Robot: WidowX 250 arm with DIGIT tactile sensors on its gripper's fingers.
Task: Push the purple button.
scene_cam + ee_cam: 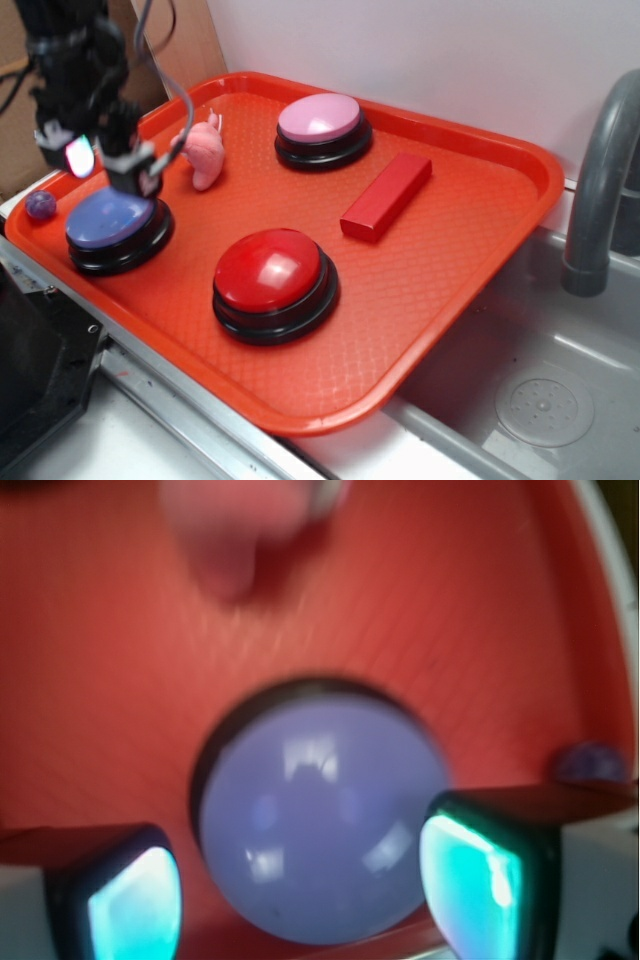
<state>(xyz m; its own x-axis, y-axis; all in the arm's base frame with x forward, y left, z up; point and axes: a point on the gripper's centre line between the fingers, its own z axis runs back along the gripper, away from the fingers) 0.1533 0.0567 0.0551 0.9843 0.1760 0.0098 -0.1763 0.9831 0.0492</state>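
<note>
The purple button, a periwinkle dome on a black base, sits at the left end of the orange-red tray. My gripper hangs just above its far side with the jaws open and empty. In the wrist view the dome fills the space between my two glowing teal fingertips, which stand wide apart on either side of it. I cannot tell whether the gripper touches the dome.
On the tray are a pale pink-lilac button at the back, a red button in front, a red block, a pink toy and a small purple ball. A sink and grey faucet lie right.
</note>
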